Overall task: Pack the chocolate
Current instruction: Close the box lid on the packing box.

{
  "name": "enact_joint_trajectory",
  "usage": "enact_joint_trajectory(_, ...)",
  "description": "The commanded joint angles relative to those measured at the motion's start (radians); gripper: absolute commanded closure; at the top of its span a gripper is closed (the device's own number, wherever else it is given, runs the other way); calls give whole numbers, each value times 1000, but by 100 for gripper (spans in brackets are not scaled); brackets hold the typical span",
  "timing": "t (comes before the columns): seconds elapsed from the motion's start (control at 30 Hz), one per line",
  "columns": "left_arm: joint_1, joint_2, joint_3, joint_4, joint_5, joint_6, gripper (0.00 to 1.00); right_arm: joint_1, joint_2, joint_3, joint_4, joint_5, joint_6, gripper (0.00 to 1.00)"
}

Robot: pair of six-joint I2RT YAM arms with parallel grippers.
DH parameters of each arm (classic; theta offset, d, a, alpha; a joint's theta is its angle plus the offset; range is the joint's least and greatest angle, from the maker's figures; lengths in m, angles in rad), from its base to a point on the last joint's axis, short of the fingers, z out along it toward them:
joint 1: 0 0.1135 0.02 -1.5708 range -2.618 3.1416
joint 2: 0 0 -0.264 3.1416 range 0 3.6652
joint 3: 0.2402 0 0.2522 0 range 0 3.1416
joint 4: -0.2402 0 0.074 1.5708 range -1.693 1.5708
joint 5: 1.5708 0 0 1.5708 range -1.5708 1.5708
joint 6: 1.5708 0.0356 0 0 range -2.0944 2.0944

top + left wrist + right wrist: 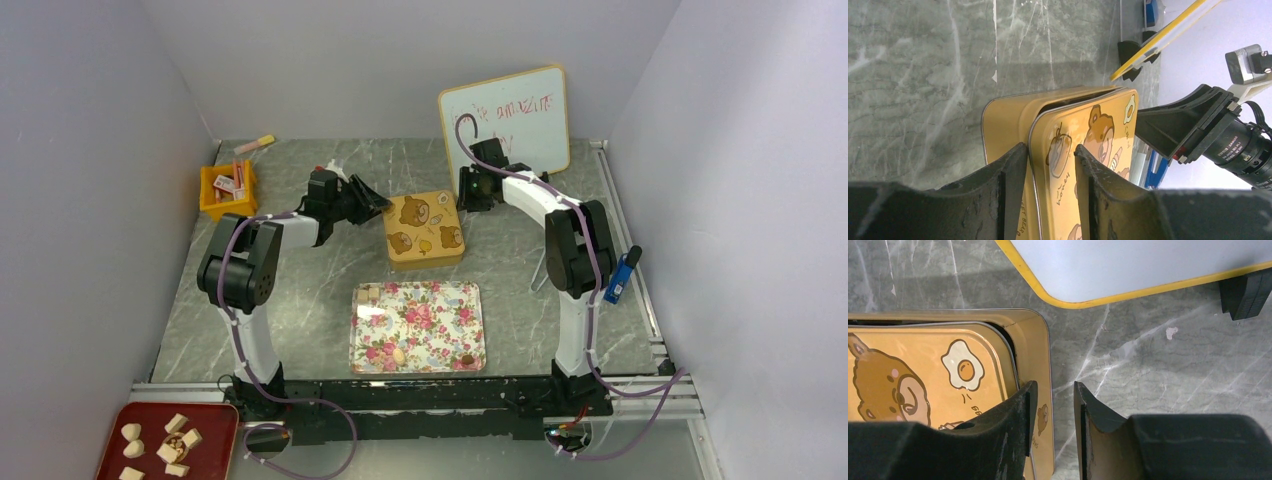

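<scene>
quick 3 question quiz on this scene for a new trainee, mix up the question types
1. True or false: the floral tray is packed full of chocolate.
2. What stands behind the bear tin? A whiteboard B kettle C toolbox
3. Fill in: the red tray of cream pieces sits nearest the ___ arm's base.
Key: 1 false, only a few pieces lie on it. 2 A. 3 left.

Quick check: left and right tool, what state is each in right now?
Left tool: part open, its jaws straddling the tin's edge; whether it is gripping cannot be told.
Right tool: part open, both jaws outside the tin, one against its side wall.
</scene>
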Motion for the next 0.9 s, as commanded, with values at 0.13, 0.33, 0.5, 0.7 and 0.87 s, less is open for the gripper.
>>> enact_joint_trajectory(0.13,4,-4,18,2,14,30,55,-16,-9,5,28,10,4,63)
enact_joint_trajectory(0.33,8,-3,20,-1,9,32,55,-27,2,8,21,14,5,62)
enact_joint_trajectory(0.5,9,-2,38,-20,5,42,55,-40,-8,-7,32,16,7,62)
enact_joint_trajectory(0.7,14,-13,34,-24,9,46,54,-54,-36,-17,55,-4,-1,61)
enact_joint_trajectory(0.87,22,-35,19,-22,25,50,43,-66,-65,-29,96,-108,-15,55)
